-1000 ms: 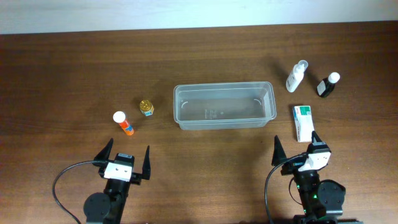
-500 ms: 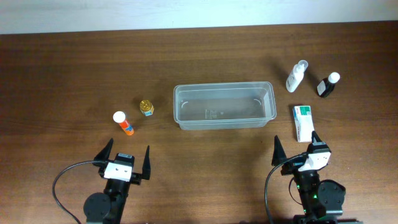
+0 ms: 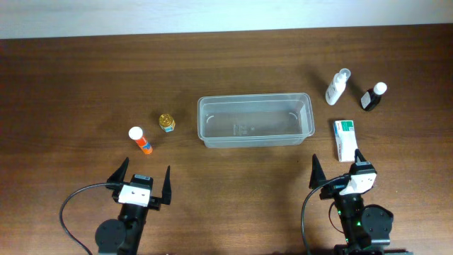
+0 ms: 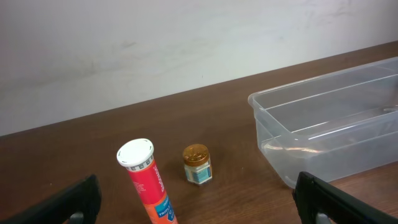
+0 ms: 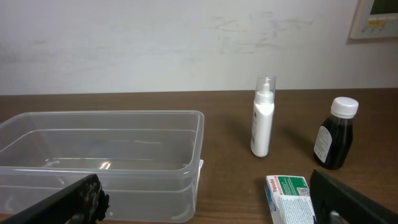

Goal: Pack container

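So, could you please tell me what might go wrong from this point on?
The orange tube stands upright and narrow, so a grasp could topple it. The white bottle and dark bottle stand close together; reaching for one might knock the other. The empty container looks light and could slide if bumped.

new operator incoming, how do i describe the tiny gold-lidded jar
Find the clear container mid-table. Just left of it stands the jar, with an orange tube beyond. The jar is squat and gold-lidded; the tube is taller, white-capped.

Container [image 4: 329, 134], orange tube [image 4: 147, 184] and box [image 5: 291, 199] partly out of frame
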